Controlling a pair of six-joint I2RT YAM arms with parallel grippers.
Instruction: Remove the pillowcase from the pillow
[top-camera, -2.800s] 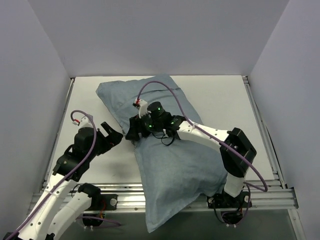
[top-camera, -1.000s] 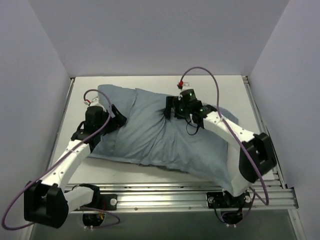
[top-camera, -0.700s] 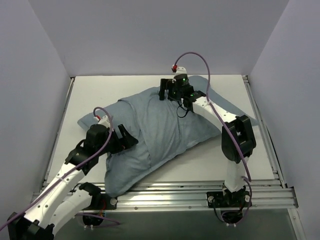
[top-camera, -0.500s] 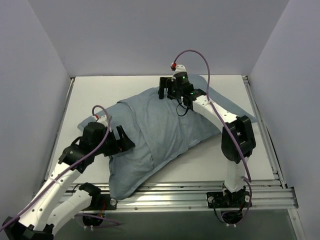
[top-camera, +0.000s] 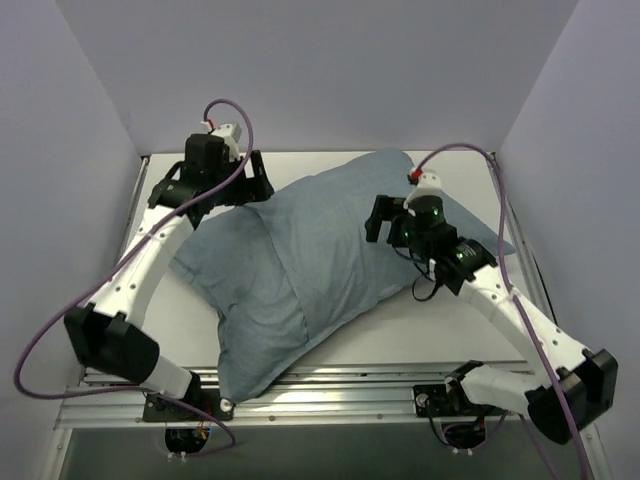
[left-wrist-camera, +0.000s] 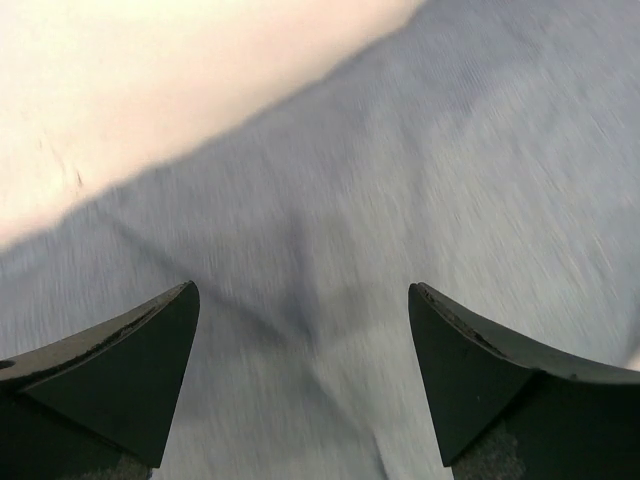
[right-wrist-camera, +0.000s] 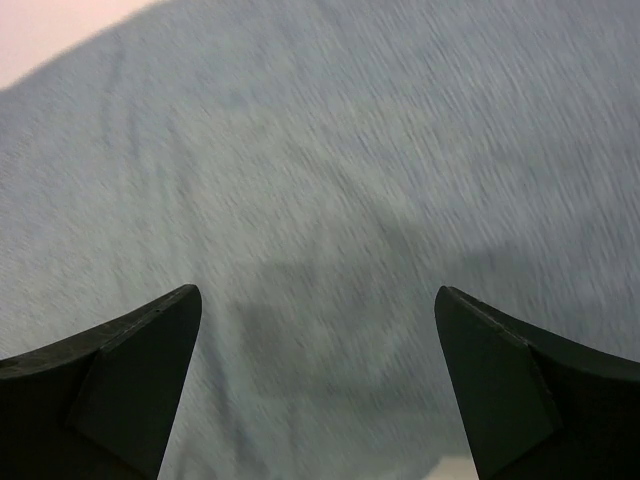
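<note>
Pillowcase (top-camera: 300, 270) on table (top-camera: 430, 335); left claw (top-camera: 256, 186), right claw (top-camera: 377, 220) spread.

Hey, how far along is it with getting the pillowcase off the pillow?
Nothing looks done yet: the pillowcase covers the whole bulge, and no white pillow shows. Nothing is gripped either. The left pincer and right pincer are both open, over the cloth near its far-left edge and its right part. Everything is left to do: probably find the opening, grip the case and work the pillow out.

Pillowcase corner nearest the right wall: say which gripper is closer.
Right. The right gripper is over the pillowcase left of that corner; the left gripper is at its far-left edge.
</note>
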